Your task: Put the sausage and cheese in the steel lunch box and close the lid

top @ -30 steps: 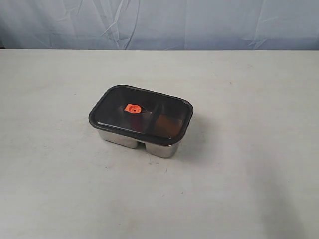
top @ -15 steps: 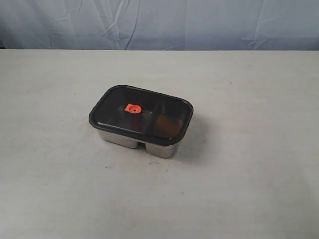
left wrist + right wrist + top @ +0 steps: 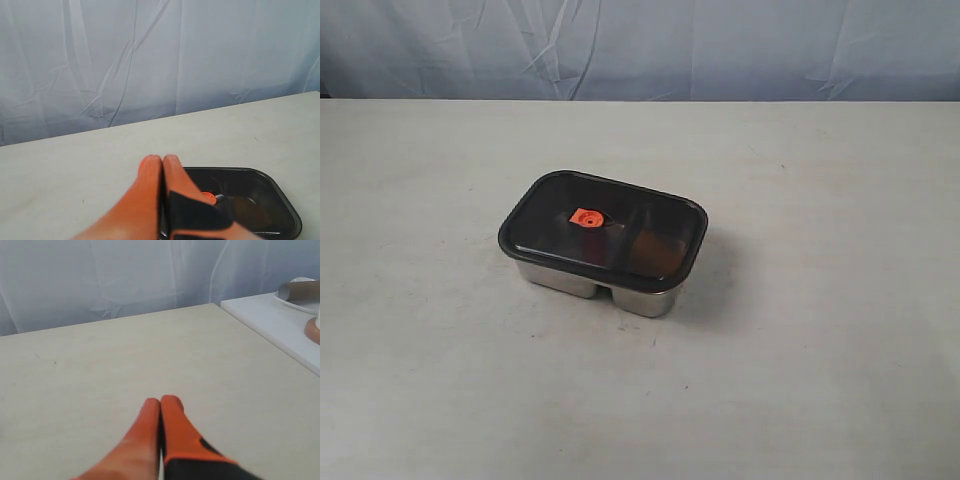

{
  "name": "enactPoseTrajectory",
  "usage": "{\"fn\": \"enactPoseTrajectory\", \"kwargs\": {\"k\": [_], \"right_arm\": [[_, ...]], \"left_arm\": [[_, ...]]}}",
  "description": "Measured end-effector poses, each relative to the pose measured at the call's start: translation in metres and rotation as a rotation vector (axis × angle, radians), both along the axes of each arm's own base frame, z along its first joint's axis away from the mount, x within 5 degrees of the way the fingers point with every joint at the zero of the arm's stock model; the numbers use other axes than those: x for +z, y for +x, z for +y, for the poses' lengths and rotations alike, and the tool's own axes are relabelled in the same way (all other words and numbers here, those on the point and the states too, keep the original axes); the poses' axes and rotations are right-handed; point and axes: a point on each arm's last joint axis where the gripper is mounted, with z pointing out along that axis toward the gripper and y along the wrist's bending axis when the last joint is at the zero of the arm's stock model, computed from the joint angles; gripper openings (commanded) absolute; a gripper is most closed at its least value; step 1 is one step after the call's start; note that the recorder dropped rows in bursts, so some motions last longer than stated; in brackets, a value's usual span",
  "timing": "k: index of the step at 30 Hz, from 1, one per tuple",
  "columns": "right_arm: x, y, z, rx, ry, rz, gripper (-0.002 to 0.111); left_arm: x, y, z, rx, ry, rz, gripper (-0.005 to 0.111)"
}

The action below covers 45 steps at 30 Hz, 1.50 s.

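Note:
The steel lunch box [image 3: 620,291] stands in the middle of the table with the dark translucent lid [image 3: 603,223] seated flat on it; the orange valve [image 3: 586,217] shows near the lid's centre. The sausage and the cheese are hidden; only dim shapes show through the lid. In the left wrist view my left gripper [image 3: 161,159] is shut with nothing in it, raised above the table, and the lid [image 3: 250,192] lies just beyond its orange fingers. My right gripper [image 3: 160,401] is shut and empty over bare table. Neither gripper shows in the exterior view.
A pale blue cloth backdrop [image 3: 640,45] hangs behind the table's far edge. In the right wrist view a white side surface [image 3: 272,322] adjoins the table and carries a roll [image 3: 299,290] and an orange-based object [image 3: 314,329].

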Motion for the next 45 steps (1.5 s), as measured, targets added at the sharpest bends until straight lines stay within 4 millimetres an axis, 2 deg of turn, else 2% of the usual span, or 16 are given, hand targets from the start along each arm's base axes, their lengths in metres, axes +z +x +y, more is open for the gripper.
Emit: {"fn": "enactPoseTrajectory", "kwargs": {"k": [20, 30, 38, 45], "right_arm": [[-0.001, 0.0, 0.0, 0.0, 0.0, 0.007, -0.001], [-0.001, 0.0, 0.0, 0.0, 0.0, 0.007, -0.001], [-0.001, 0.0, 0.0, 0.0, 0.0, 0.007, -0.001], [-0.001, 0.0, 0.0, 0.0, 0.001, 0.009, -0.001]], "left_arm": [[-0.002, -0.002, 0.001, 0.001, -0.003, -0.008, 0.0], [-0.047, -0.028, 0.017, 0.04, 0.052, -0.049, 0.0], [-0.07, -0.05, 0.042, 0.279, 0.069, 0.038, 0.0], [-0.096, -0.059, 0.049, 0.393, 0.034, 0.079, 0.0]]}}
